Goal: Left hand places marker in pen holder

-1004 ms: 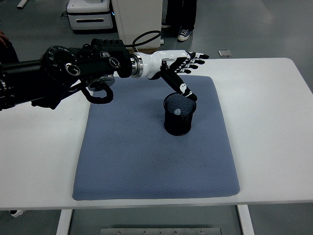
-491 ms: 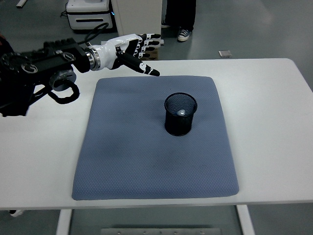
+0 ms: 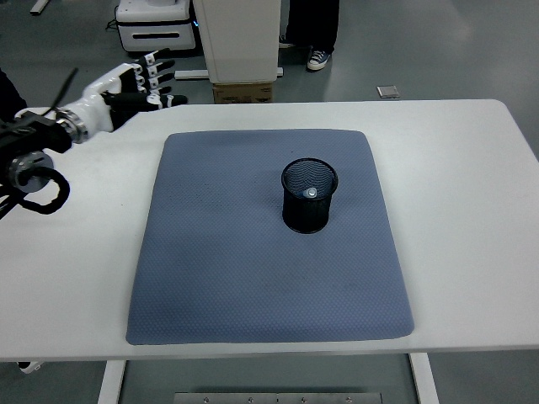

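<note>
A black mesh pen holder stands upright on the blue-grey mat, right of the mat's middle. Inside it a small pale round tip of the marker shows at the bottom. My left hand is far off at the table's back left corner, white with black fingertips. Its fingers are spread and hold nothing. The right arm does not show.
The white table surrounds the mat. Behind its far edge stand a white cabinet, a cardboard box and a person's legs and shoes. A small grey square lies on the floor.
My left hand has pulled back from above the pen holder to the table's back left corner. The marker already lay inside the holder and still does.
</note>
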